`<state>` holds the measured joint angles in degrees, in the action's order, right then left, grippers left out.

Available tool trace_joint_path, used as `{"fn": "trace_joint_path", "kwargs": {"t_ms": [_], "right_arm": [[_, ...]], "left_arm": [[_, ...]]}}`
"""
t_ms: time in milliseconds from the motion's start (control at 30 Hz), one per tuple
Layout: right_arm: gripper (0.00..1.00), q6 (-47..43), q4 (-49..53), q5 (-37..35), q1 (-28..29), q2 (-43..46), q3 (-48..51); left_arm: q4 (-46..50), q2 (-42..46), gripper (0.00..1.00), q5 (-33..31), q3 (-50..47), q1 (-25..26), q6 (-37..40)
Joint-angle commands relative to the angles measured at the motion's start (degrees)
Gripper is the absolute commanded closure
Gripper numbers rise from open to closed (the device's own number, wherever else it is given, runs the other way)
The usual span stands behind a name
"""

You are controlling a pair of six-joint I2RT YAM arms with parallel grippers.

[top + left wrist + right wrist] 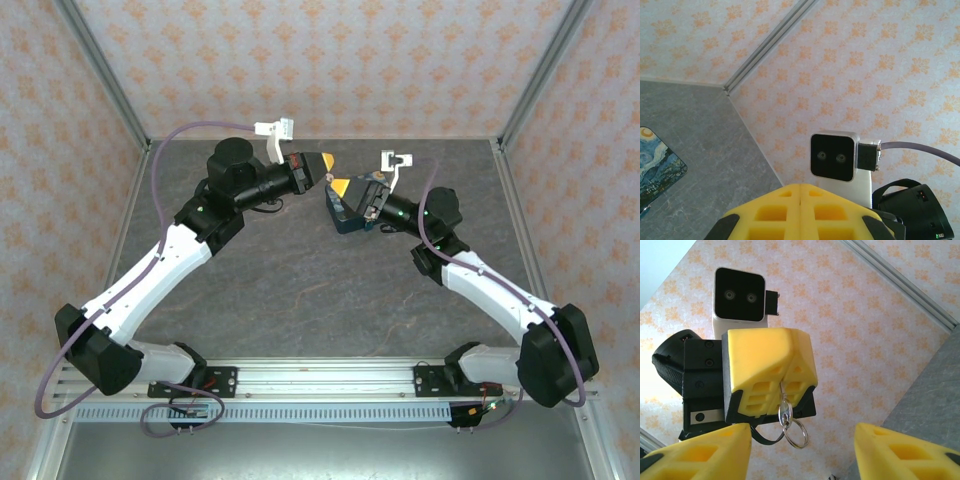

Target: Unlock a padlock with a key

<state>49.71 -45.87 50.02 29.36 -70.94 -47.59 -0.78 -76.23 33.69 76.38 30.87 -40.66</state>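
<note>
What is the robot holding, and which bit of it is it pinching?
The left gripper pinches a small key by its upper end; the ring dangles free below. The right gripper is open, holding nothing.

Blue-and-yellow swirl tin lies flat on grey stone-look tabletop, in back half. Walls w/ orange-patterned wallpaper on 3 sides; metal posts at back corners.

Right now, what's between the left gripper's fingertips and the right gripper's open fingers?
A key with a split ring, pinched in the shut left gripper and hanging toward the gap of the open right gripper. The right wrist view shows it.
</note>
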Motion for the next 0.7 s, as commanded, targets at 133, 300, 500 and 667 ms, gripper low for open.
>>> {"fn": "trace_joint_path", "kwargs": {"t_ms": [133,300,500,667], "right_arm": [[0.53,1.1,-5.9,1.0,0.7,-0.5,-2.1],[0.59,1.7,-6.6,0.7,0.6,-0.9,-2.6],[0.66,1.7,-6.5,0.7,0.6,-1.2,-3.1],[0.70,2.0,-6.5,0.7,0.6,-1.4,-3.1]], "left_arm": [[-2.7,0.0,1.00,1.2,-0.1,0.1,-0.7],[-2.6,0.0,1.00,1.3,-0.1,0.1,-0.7],[-2.5,0.0,1.00,1.3,-0.2,0.1,-0.7],[-2.5,-0.1,1.00,1.1,-0.2,0.2,-0.7]]}}
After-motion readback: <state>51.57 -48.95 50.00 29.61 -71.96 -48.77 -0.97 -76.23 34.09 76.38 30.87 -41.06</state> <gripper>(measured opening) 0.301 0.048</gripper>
